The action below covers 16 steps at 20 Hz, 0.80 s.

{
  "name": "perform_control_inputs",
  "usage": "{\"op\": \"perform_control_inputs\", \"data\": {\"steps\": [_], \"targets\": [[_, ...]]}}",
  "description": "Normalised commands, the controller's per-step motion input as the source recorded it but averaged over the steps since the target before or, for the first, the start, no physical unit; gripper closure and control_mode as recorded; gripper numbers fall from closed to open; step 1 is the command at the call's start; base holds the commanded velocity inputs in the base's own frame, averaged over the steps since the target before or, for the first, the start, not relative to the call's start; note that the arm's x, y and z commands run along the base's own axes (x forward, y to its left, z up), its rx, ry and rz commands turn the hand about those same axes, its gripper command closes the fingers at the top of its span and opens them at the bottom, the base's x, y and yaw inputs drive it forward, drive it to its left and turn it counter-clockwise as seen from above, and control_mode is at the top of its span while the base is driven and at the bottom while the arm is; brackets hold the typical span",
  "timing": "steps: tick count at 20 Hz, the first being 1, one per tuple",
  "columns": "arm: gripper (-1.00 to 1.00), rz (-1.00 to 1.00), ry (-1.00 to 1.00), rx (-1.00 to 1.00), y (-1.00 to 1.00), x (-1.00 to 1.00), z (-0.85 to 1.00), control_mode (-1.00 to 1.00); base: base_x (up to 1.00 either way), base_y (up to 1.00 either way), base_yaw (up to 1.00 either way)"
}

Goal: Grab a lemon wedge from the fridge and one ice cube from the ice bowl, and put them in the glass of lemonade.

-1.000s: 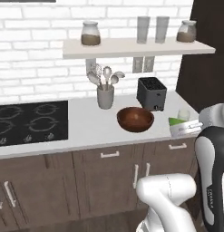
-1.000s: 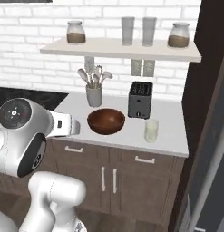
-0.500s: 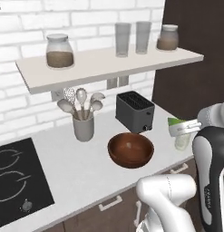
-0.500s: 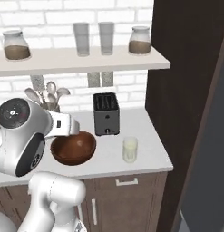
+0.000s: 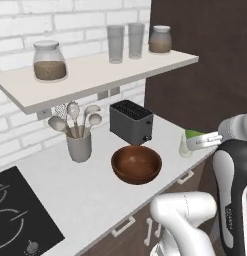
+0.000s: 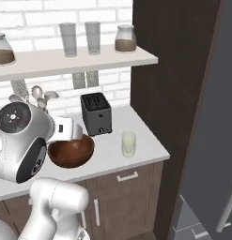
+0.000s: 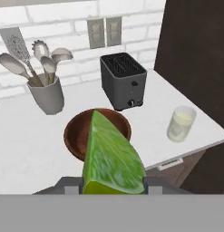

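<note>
With the green-looking lemon wedge (image 7: 112, 158) clamped between the fingers (image 7: 111, 186), it should be carried forward and right, over the glass of lemonade (image 7: 181, 123), before release.

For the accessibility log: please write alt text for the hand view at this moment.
A green wedge fills the foreground, held in the pincer. Beyond it on the white counter are the wooden ice bowl, a black toaster, a utensil cup and the glass of lemonade.
</note>
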Motion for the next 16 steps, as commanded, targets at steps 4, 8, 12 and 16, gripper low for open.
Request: {"op": "perform_control_inputs", "data": {"steps": [4, 8, 12, 16], "targets": [[1.0, 0.0, 0.0, 0.0, 0.0, 0.0, 0.0, 1.0, 0.24, 0.15, -0.24], [1.0, 0.0, 0.0, 0.0, 0.0, 0.0, 0.0, -1.0, 0.03, 0.0, 0.0], [1.0, 0.0, 0.0, 0.0, 0.0, 0.0, 0.0, -1.0, 0.0, 0.0, 0.0], [1.0, 0.0, 0.0, 0.0, 0.0, 0.0, 0.0, -1.0, 0.0, 0.0, 0.0]]}}
